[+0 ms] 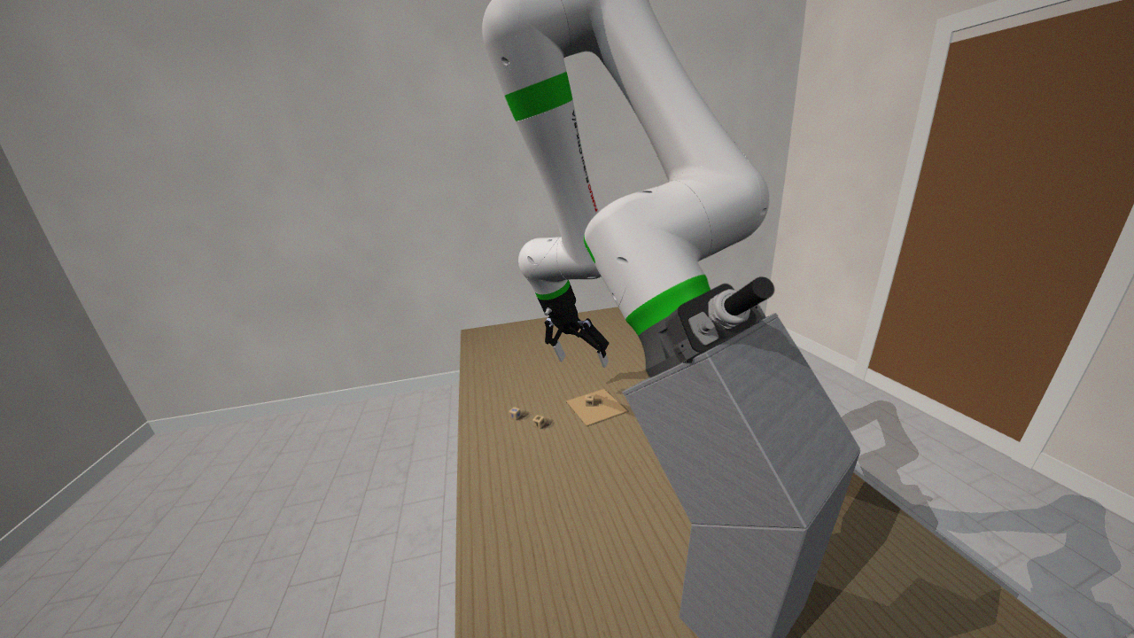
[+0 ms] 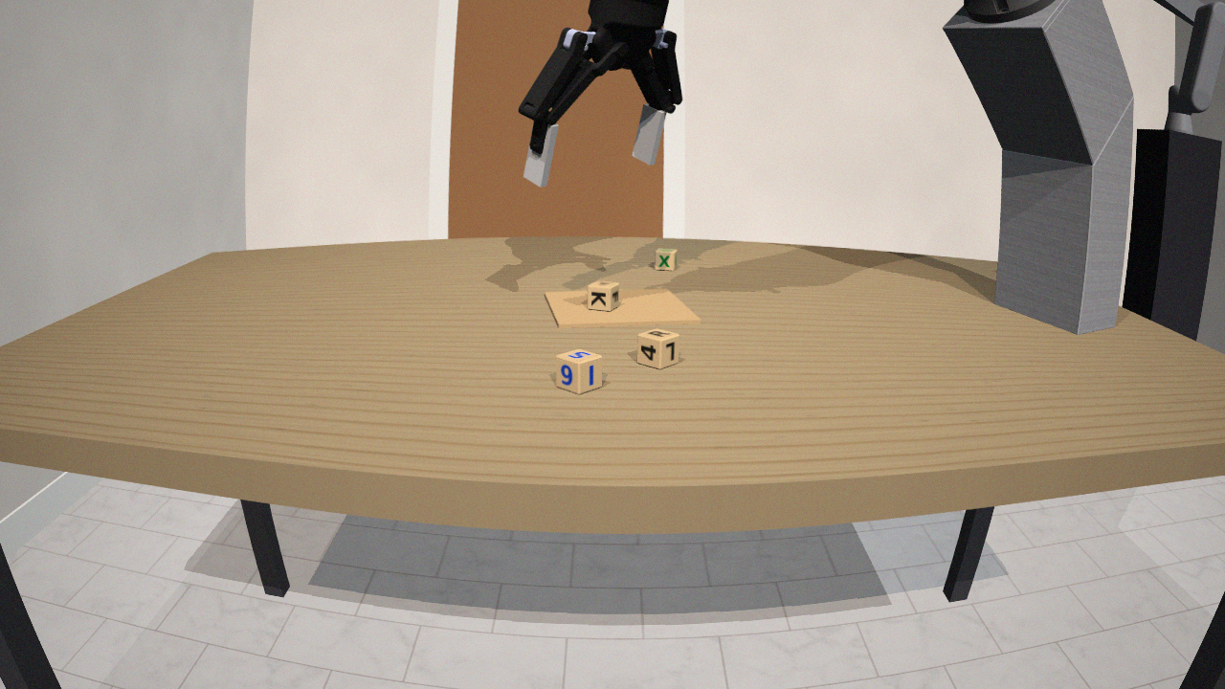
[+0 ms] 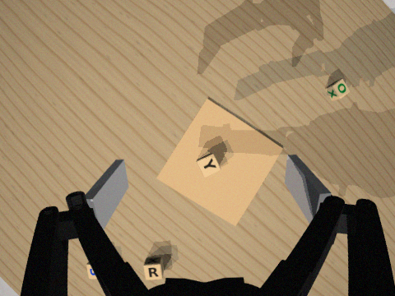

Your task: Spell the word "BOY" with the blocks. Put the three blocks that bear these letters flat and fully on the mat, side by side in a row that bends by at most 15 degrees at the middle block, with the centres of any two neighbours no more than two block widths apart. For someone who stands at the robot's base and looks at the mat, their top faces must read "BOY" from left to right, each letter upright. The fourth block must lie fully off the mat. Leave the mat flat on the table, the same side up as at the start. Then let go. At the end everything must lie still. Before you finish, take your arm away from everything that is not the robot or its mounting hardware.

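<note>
My gripper (image 2: 593,155) is open and empty, high above the table and over the mat; it also shows in the top view (image 1: 577,347) and in the wrist view (image 3: 206,187). The tan mat (image 3: 220,160) (image 2: 622,307) lies flat on the table. One block with black letters sits on the mat, Y on top (image 3: 209,164), K on its side (image 2: 603,295). A green-lettered block with O on top (image 3: 337,89) lies off the mat, X on its side (image 2: 665,258). A block with R on top (image 3: 154,271) (image 2: 657,348) lies off the mat. A blue-lettered block (image 2: 578,370) lies beside it, mostly hidden in the wrist view.
The grey robot pedestal (image 2: 1049,171) stands at the table's right side, and it fills the right foreground in the top view (image 1: 737,468). The arm's shadow falls across the table behind the mat.
</note>
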Motion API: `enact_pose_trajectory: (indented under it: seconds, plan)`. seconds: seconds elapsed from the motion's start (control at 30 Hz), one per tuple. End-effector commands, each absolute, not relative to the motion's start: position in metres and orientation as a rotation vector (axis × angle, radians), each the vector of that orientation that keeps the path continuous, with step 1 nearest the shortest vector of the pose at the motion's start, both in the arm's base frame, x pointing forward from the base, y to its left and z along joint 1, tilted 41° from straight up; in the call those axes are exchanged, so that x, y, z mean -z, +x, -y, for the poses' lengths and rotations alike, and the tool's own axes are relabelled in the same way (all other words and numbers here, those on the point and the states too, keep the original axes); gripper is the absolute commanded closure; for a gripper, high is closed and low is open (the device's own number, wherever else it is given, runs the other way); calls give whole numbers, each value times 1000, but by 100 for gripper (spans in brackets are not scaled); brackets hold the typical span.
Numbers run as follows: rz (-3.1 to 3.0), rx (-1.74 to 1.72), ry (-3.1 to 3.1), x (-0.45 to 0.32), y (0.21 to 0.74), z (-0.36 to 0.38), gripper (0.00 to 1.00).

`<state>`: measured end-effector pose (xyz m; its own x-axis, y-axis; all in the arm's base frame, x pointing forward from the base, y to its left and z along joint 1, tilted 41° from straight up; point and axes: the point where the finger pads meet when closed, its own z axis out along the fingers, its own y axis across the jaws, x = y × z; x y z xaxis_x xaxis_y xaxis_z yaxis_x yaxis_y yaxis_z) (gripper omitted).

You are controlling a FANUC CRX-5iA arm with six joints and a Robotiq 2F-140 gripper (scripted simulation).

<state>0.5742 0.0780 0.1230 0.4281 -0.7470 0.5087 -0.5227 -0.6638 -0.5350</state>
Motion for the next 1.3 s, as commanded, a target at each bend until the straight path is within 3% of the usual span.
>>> enact_pose_trajectory:
  seconds: [0.0,1.27]
  plan:
    - [-1020,1087,-2320,-123,574,-77,0]
    - [-1029,1087,-2304,-118,565,-73,0]
